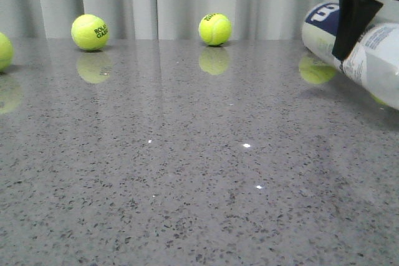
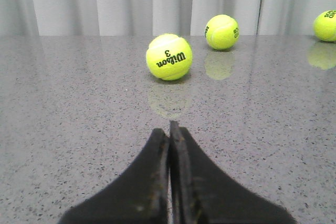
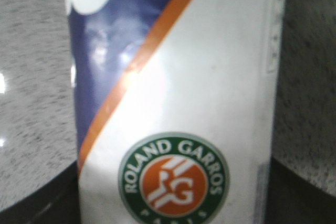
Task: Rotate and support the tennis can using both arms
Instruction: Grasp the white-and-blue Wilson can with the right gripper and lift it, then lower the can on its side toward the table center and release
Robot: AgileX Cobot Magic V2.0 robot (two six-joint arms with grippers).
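Note:
The tennis can (image 1: pixel 380 60) is at the far right of the front view, tilted, with its navy end toward the left and up. My right gripper (image 1: pixel 352 29) is shut on it, one black finger crossing its front. In the right wrist view the can (image 3: pixel 210 77) fills the picture, showing the navy label, the orange stripe and the round green emblem (image 3: pixel 174 179). My right gripper (image 3: pixel 173 208) has dark fingers at both sides of the can. My left gripper (image 2: pixel 170 129) is shut and empty, low over the table, and does not show in the front view.
Tennis balls lie along the back by the curtain (image 1: pixel 90 32) (image 1: pixel 215 29), and one at the left edge (image 1: pixel 3 51). A yellow-green patch (image 1: pixel 315 70) shows under the can. In the left wrist view, three balls lie ahead of the fingers (image 2: pixel 169 56) (image 2: pixel 221 32) (image 2: pixel 325 25).

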